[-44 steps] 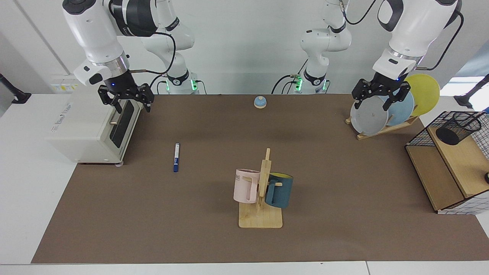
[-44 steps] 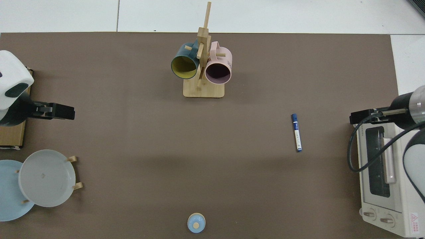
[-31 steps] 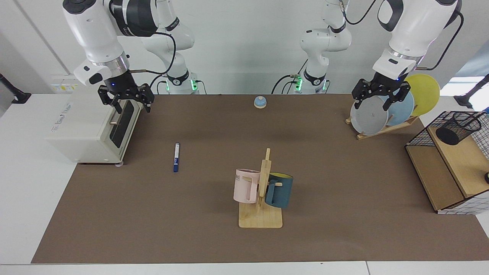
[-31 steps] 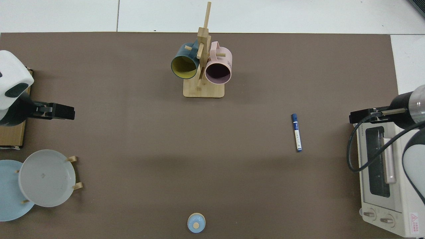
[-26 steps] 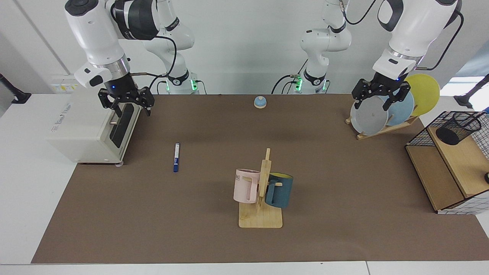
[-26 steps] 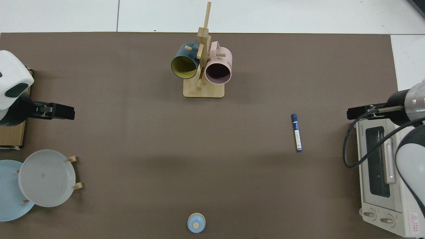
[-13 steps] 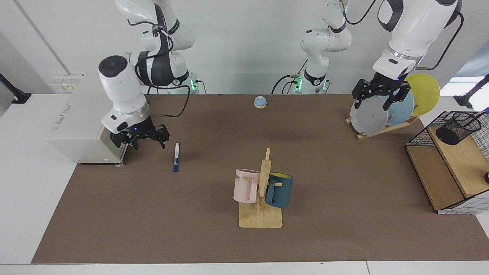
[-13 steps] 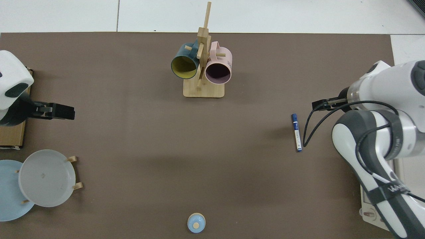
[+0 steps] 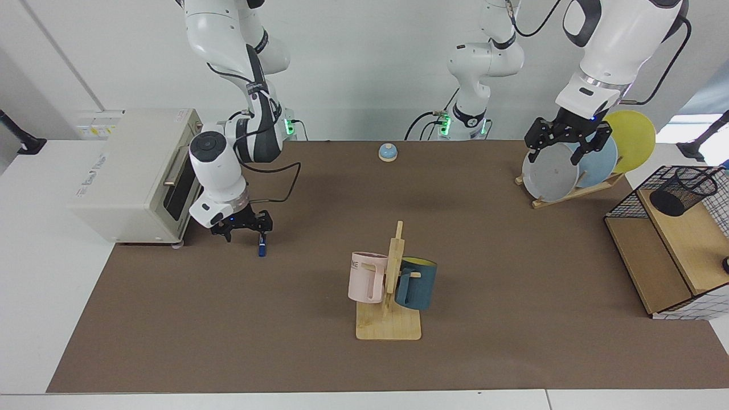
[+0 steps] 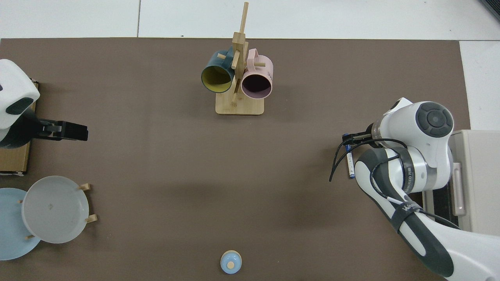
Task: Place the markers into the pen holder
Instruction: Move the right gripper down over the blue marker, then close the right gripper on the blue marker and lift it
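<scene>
With its fingers spread, the right pincer (image 9: 246, 232) sits low beside the slim white blue-capped marker (image 9: 262, 248) lying on the brown surface (image 9: 319, 199); grasping likely comes next (left pincer (image 9: 568, 149) waits open).

Brown table mat (image 9: 512, 273), pink mug (image 9: 364, 277), dark-blue mug (image 9: 418, 285), black mesh pen holder (image 9: 680, 191), yellow plate (image 9: 635, 136)

Right gripper (image 9: 242, 230) low over the marker (image 9: 262, 246), not yet touching it; left gripper (image 9: 566, 149) waits, fingers spread, by the plates (image 9: 551, 173).
</scene>
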You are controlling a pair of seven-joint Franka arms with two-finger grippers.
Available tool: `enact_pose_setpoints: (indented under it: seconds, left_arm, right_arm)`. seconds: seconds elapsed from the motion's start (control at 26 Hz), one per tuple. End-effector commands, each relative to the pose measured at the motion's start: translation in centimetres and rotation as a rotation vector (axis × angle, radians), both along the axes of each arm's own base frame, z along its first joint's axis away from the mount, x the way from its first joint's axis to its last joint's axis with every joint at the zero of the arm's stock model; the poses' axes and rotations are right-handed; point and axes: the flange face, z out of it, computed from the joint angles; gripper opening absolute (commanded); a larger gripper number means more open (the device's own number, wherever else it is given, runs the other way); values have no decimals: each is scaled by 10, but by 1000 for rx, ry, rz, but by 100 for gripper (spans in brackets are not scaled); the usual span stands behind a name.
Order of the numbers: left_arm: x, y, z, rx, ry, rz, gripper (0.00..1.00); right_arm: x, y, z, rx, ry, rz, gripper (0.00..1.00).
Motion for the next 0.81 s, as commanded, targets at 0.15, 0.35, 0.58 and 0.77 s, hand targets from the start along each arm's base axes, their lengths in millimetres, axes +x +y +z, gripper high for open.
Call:
enact_pose_setpoints:
  seconds: [0.15, 0.35, 0.58, 0.77]
  left_arm:
    - [-4, 4, 4, 12, 6, -5, 100]
    - [-5, 4, 5, 12, 5, -5, 100]
    - [-4, 4, 5, 12, 5, -5, 100]
    - [-4, 4, 5, 12, 5, -5, 100]
  right_arm:
    - [-4, 10, -22, 38, -11, -56, 100]
    - [-6, 25, -27, 55, -5, -72, 99]
    - [-5, 20, -30, 53, -7, -55, 70]
    - [-5, 17, -31, 51, -7, -53, 59]
